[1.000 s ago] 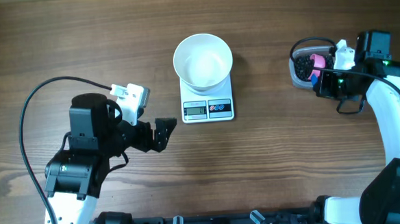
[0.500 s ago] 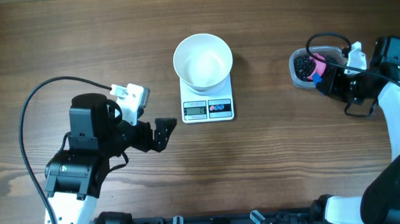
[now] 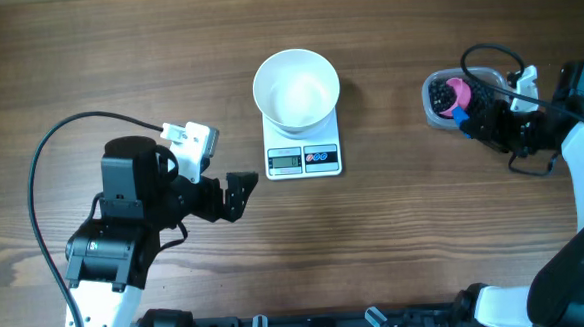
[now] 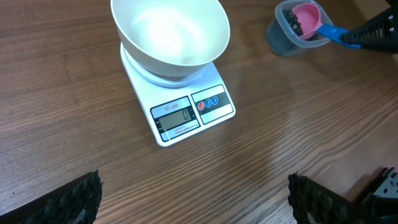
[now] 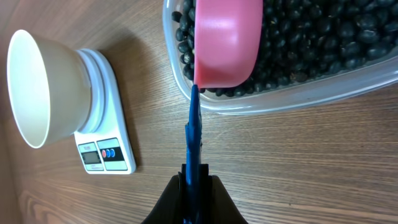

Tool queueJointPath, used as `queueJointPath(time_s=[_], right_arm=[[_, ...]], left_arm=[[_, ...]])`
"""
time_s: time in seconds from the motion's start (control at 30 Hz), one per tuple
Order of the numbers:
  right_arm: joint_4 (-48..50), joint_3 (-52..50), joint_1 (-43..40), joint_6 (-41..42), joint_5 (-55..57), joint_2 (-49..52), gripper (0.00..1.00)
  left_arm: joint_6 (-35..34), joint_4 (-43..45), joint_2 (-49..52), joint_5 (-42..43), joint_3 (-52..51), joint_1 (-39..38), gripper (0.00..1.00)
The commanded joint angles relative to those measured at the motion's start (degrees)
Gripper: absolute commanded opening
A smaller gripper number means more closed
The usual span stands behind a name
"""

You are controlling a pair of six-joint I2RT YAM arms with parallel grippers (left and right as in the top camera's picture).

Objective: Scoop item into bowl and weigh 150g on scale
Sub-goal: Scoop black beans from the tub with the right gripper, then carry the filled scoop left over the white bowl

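Note:
The white bowl (image 3: 296, 87) stands empty on the small white scale (image 3: 304, 159) at the table's middle; both also show in the left wrist view, bowl (image 4: 169, 34) on scale (image 4: 186, 115). At the right, a clear tub (image 3: 437, 111) holds the item, a heap of black beans (image 5: 311, 37). My right gripper (image 5: 194, 180) is shut on the blue handle (image 5: 194, 134) of a pink scoop (image 5: 225, 40), whose cup lies among the beans in the tub. My left gripper (image 4: 193, 199) hangs open over bare wood, in front of the scale, holding nothing.
Wooden table (image 3: 396, 238) all around. The tub (image 4: 281, 38) with the pink scoop (image 4: 306, 15) sits right of the scale. A black cable (image 3: 42, 167) loops at the left arm's side.
The right arm has shifted right and turned, pulling the pink scoop across the tub. The left arm has not moved.

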Motion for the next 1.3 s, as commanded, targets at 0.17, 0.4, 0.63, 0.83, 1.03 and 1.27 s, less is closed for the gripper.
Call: queueJointPath(time_s=[0.17,0.4,0.63,0.83,1.03,1.27], right_arm=[[0.1,-0.9,-2.9,1.3,-3.1,0.8,0.04],[-0.8,-0.9,-5.6,1.9,-12.3,0.8,0.04],[-1.2,-0.9,-11.1,6.8,-14.9,0.8,0.04],[-1.0,-0.9,-14.6,7.1,-26.9,0.7,0.04],[-1.2,-0.9,-14.6,7.1,-34.6,0.7,0.04],[-0.9,-0.9,-11.7,7.2,-41.8,0.7,0.04]], left_arm=[[0.3,0.2,0.1,1.1,0.0,-0.2,1.0],[0.3,0.2,0.1,1.1,0.0,-0.2,1.0],[0.3,0.2,0.1,1.1,0.0,-0.2,1.0],[0.3,0.2,0.1,1.1,0.0,-0.2,1.0],[0.3,0.2,0.1,1.1,0.0,-0.2,1.0],[0.3,0.2,0.1,1.1,0.0,-0.2,1.0]])
